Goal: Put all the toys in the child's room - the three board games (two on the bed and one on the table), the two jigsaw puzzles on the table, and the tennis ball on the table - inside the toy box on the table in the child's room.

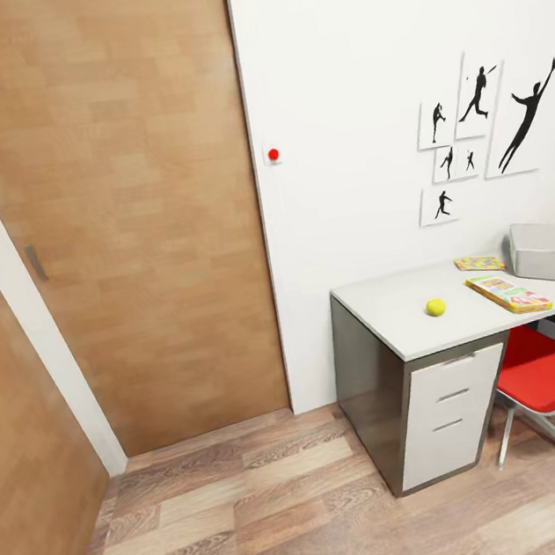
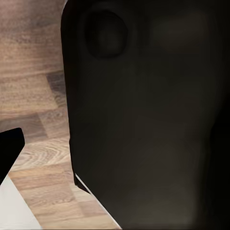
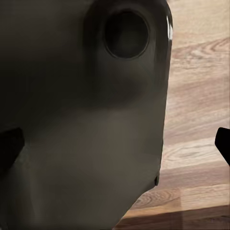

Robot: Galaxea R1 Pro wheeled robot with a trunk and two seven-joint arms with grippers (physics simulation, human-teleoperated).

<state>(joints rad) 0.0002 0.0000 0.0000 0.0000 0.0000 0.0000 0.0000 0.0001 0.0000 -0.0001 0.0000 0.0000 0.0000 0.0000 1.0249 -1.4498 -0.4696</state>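
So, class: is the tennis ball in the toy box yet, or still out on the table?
Out. The tennis ball rests on the bare table top, apart from the grey toy box at the far end.

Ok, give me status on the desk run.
Grippers: state unreadable. Ball, game box, puzzle on desk; bin at its far end. Red chair tucked under desk.

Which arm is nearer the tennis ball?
Probably right: the ball sits on the desk, right of centre ahead; both arms are down by the wood floor, apart from it.
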